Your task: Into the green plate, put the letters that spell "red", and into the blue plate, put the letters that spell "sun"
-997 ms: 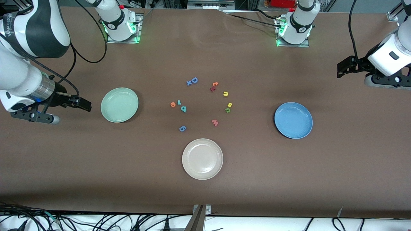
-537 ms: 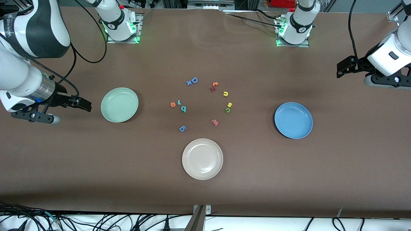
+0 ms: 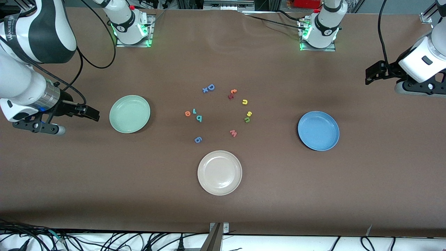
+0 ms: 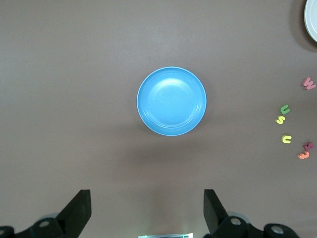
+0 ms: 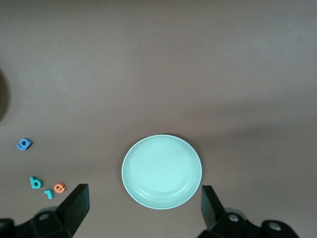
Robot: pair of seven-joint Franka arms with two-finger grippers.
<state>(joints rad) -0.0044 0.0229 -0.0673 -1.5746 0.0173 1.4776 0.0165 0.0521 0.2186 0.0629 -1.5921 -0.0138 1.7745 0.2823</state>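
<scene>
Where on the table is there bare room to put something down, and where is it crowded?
Bare brown table runs between the cream-white plate and the front edge, and between the letters and the robot bases. Inside the green plate and blue plate is free too. It is crowded among the scattered letters between those two plates.

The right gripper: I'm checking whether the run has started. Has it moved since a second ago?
No. The right gripper still hangs beside the green plate, at the same gap from its rim, open and empty.
</scene>
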